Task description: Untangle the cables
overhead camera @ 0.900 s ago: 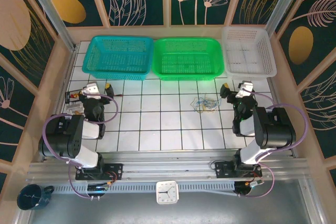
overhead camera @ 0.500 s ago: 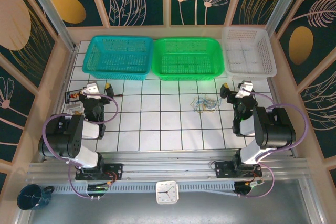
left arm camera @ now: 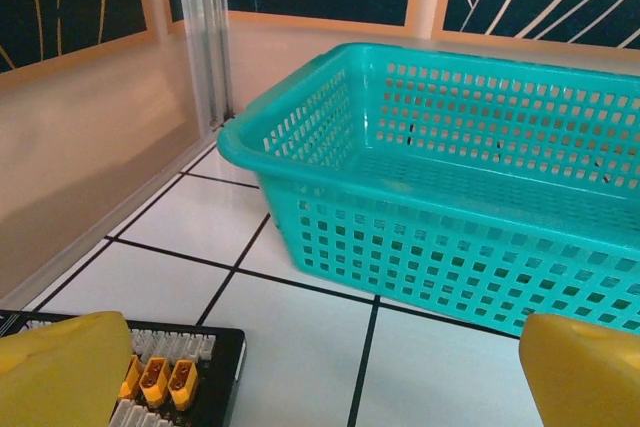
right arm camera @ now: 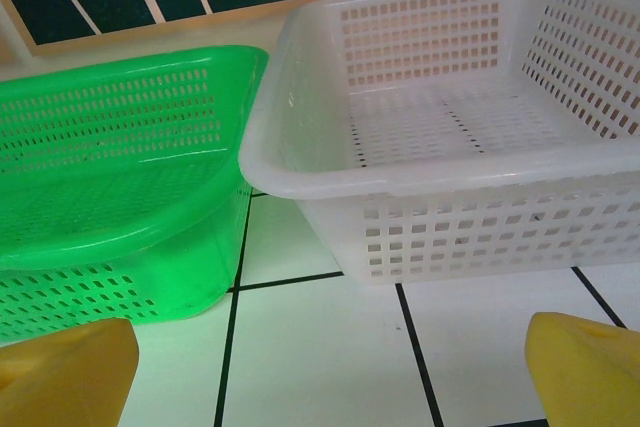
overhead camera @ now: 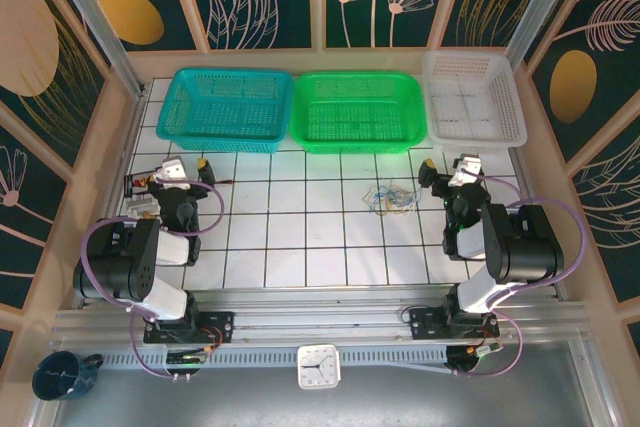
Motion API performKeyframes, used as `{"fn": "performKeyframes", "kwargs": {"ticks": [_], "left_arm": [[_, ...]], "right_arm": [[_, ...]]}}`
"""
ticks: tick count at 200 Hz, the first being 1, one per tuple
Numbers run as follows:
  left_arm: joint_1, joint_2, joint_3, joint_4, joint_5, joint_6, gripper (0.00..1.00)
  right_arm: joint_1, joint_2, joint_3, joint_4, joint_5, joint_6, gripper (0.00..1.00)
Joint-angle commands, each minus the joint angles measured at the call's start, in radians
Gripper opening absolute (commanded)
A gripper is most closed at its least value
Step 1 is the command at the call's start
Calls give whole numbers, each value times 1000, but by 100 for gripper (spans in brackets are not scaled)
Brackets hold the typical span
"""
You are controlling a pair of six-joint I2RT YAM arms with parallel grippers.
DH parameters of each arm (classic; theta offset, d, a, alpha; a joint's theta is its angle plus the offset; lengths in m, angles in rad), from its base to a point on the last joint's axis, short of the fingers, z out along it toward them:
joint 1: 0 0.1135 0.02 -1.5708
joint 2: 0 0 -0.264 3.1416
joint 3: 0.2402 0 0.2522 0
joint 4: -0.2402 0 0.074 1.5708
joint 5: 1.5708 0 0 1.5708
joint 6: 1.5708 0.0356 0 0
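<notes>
The cables (overhead camera: pixel 390 196) lie as a small loose clump of thin blue, yellowish and pale wires on the white tiles, right of centre. My right gripper (overhead camera: pixel 452 169) rests a little to the right of the clump, open, its yellow fingertips (right arm camera: pixel 585 367) wide apart over bare tile. Far off at the left side my left gripper (overhead camera: pixel 178 169) is open too, one yellow fingertip (left arm camera: pixel 60 372) above a black connector board (left arm camera: pixel 175 372). Neither gripper touches the cables.
Three baskets line the back: teal (overhead camera: pixel 226 109), green (overhead camera: pixel 357 111) and white (overhead camera: pixel 472 99). The teal basket (left arm camera: pixel 480 187) stands close ahead of the left gripper; the green basket (right arm camera: pixel 110 177) and white basket (right arm camera: pixel 450 137) ahead of the right. Wooden walls ring the table.
</notes>
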Motion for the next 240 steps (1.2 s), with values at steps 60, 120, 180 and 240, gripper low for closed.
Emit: {"fn": "performKeyframes", "kwargs": {"ticks": [60, 120, 180, 240], "left_arm": [[3, -60, -14, 15, -22, -22, 99], [4, -222, 36, -216, -54, -38, 99], [3, -396, 154, -559, 14, -190, 99], [2, -419, 262, -800, 255, -394, 99]], "right_arm": [[-11, -116, 61, -177, 12, -7, 99], [-9, -340, 153, -504, 139, 100, 99], [-13, -349, 532, -1161, 90, 370, 99], [13, -356, 486, -1245, -172, 398, 94]]}}
